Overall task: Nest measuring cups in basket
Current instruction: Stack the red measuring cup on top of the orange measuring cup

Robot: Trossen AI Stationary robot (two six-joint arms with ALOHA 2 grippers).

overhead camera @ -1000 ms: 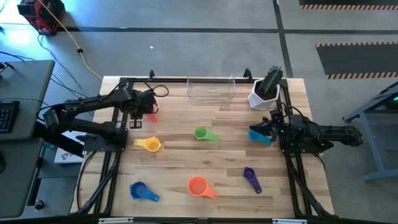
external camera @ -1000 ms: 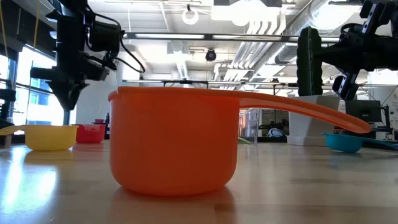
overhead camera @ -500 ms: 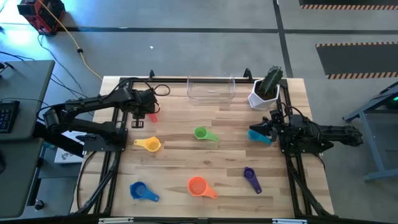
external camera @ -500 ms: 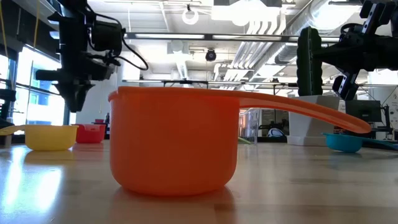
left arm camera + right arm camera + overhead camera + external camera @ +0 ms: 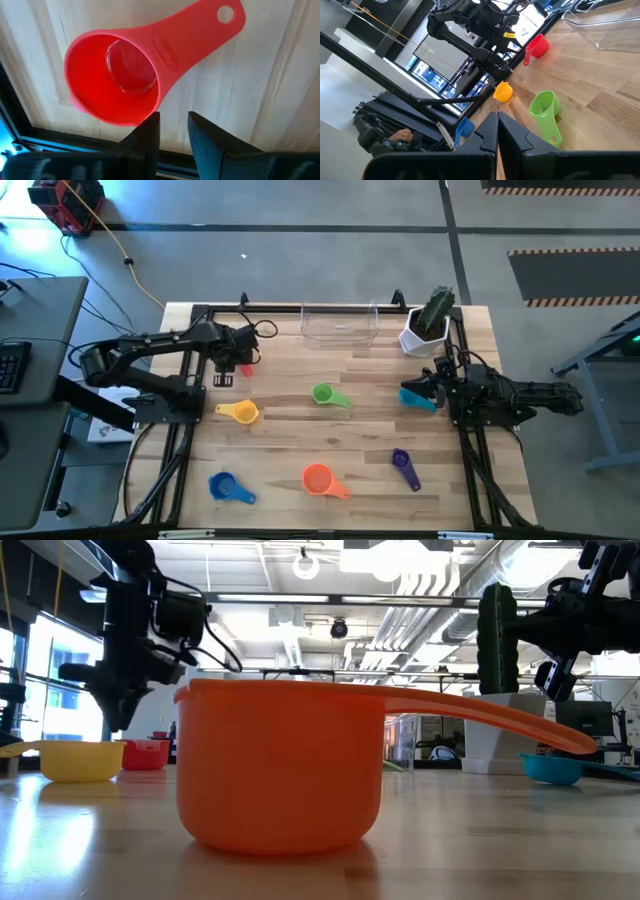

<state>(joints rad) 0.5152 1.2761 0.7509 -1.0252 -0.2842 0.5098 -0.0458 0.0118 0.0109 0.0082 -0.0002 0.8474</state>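
Nearest my low camera: orange cup (image 5: 280, 765) untouched on the table, with blue (image 5: 222, 486) and purple (image 5: 402, 465) alongside. Mid-table, yellow (image 5: 240, 412) and green (image 5: 325, 394) sit loose. My left gripper (image 5: 238, 356) has drifted over the red cup (image 5: 117, 77), fingers slightly parted, holding nothing; pickup looks imminent. Right gripper (image 5: 412, 391) clenched, empty, parked above the teal cup (image 5: 418, 401). Far edge: basket (image 5: 340, 324) has no cups in it.
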